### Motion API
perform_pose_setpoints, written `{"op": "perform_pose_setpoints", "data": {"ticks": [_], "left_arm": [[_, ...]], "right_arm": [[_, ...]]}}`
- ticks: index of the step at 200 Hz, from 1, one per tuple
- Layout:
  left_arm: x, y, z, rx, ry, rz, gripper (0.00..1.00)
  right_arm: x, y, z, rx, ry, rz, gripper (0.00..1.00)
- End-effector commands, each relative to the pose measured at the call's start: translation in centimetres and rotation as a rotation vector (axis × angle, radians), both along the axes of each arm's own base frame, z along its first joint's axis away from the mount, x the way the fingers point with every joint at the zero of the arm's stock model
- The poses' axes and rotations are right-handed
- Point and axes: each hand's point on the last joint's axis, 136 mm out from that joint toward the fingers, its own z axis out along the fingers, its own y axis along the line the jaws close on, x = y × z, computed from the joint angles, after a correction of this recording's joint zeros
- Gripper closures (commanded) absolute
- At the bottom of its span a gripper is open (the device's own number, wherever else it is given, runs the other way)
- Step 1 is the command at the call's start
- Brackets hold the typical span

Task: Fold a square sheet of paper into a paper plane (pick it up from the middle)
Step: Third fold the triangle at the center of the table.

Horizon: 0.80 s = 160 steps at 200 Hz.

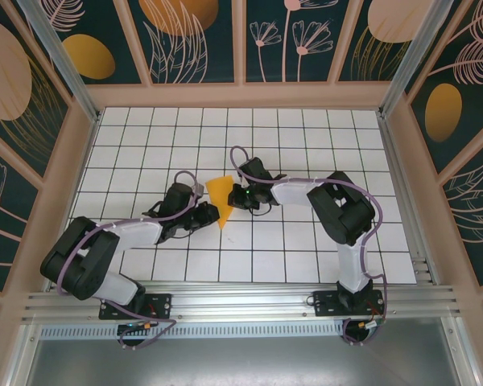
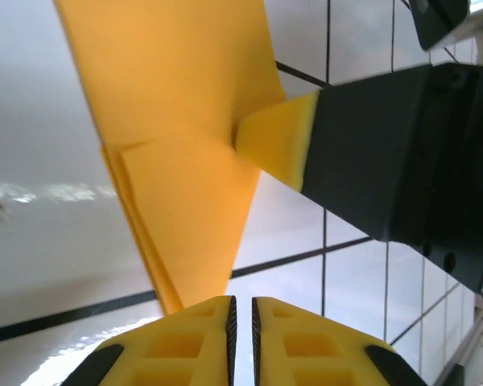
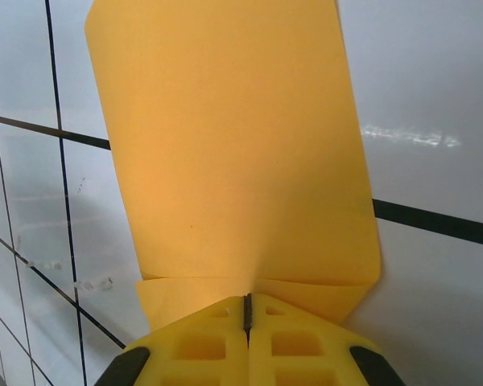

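- The right gripper (image 3: 247, 310) is clamping one edge of the paper (image 3: 233, 161), with its jaws closed on it.
- The paper, folded to a pointed wedge, is sitting mid-table between the two grippers.
- The left gripper (image 2: 242, 318) is holding its pads almost together, leaving a thin slit. No paper is visible in that slit, and the wedge tip is ending just beside its left pad.
- Risk: with a single pinch holding the paper, the thin layers are likely to spring apart or pivot about it, misaligning the next crease.
- Risk: a sideways pull by the right arm could tear or crumple the paper at the pinch.
- The left wrist view is exposing the stacked fold layers and the right gripper's fingertip (image 2: 278, 137) on the edge.
- The right wrist view is presenting the broad smooth face instead.
- The top external view is giving the wedge's position on the tiled table (image 1: 306, 241).
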Motion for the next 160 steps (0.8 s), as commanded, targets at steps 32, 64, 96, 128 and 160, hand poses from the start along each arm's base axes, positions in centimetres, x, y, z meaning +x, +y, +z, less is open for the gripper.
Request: {"op": "perform_pose_setpoints", "data": {"ticks": [32, 64, 96, 128, 160], "left_arm": [[0.2, -2.3, 0.2, -0.074, 0.032, -0.028, 0.88], [0.2, -2.1, -1.1, -0.032, 0.066, -0.025, 0.90], [-0.1, -1.7, -2.6, 0.018, 0.107, -0.019, 0.91], [-0.3, -1.0, -3.8, 0.072, 0.134, -0.009, 0.92], [-0.4, -0.2, -4.8, 0.128, 0.153, 0.008, 0.93]], "right_arm": [[-0.4, 0.2, -0.3, 0.002, 0.000, -0.011, 0.94], [-0.4, 0.2, -0.3, 0.005, 0.000, -0.012, 0.95], [-0.4, 0.2, 0.0, 0.011, -0.002, -0.010, 0.94], [-0.5, 0.5, 1.1, 0.038, -0.022, 0.005, 0.94], [-1.2, 1.2, 2.5, 0.058, -0.051, 0.043, 0.94]]}}
